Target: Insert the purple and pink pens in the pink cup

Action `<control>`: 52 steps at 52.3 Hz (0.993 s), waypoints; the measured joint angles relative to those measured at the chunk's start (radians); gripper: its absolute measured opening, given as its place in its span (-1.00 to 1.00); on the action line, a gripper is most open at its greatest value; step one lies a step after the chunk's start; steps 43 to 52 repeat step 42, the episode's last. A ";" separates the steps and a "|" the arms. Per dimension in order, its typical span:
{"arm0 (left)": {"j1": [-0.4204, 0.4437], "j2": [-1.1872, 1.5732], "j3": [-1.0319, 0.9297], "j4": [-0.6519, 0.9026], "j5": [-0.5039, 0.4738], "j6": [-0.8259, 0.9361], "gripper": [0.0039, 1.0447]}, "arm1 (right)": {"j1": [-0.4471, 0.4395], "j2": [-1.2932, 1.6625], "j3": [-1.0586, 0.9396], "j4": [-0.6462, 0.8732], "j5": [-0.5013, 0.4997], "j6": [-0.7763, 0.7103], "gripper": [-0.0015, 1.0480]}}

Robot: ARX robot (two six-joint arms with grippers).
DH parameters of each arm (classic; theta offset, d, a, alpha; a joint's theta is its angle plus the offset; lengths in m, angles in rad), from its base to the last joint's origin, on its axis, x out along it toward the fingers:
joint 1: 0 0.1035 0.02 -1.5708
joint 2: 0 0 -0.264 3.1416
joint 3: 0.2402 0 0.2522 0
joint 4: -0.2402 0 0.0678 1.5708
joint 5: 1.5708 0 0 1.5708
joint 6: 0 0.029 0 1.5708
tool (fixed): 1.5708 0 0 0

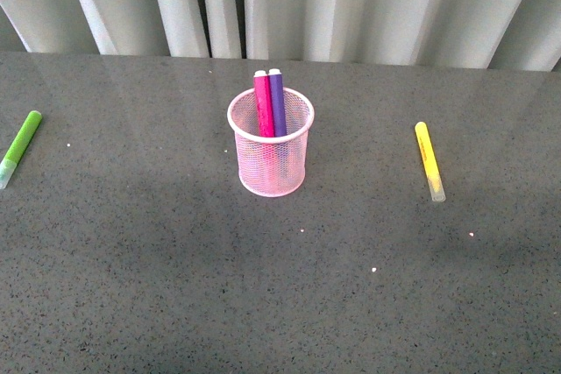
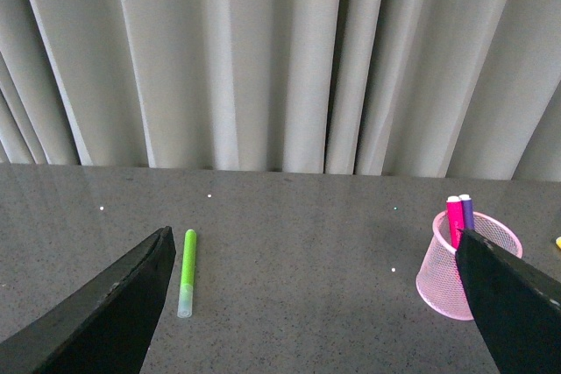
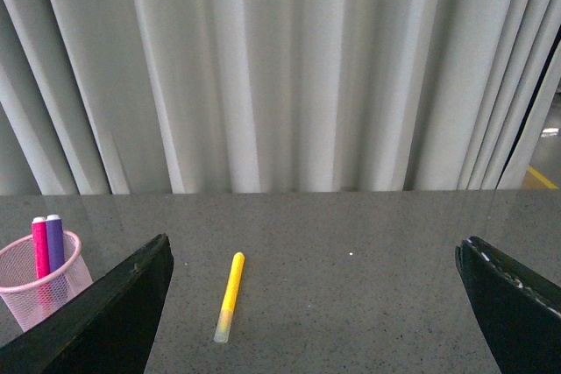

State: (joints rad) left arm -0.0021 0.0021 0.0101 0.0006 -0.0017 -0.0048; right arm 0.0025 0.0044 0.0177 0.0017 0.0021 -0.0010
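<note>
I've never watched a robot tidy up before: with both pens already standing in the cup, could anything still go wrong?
Little, I'd guess. The pink pen and purple pen lean against the far rim of the light mesh pink cup, poking above it; a passing arm could tip it. The green marker and yellow marker lie loose, so a mistaken extra pick remains possible.

**My grippers: matte black wedges**

All I can see of myself is fingers. My left gripper (image 2: 316, 304) shows two matte black, wedge-shaped fingers (image 2: 105, 313) with straight, lightly scuffed edges. My right gripper (image 3: 316, 304) matches, pale flecks along one finger's edge (image 3: 513, 282).
</note>
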 joint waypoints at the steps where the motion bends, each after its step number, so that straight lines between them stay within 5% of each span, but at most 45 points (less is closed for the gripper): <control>1: 0.000 0.000 0.000 0.000 0.000 0.000 0.88 | 0.000 0.000 0.000 0.000 0.000 0.000 0.87; 52: 0.000 0.000 0.000 0.000 0.000 0.000 0.88 | 0.000 0.000 0.000 0.000 0.000 0.000 0.87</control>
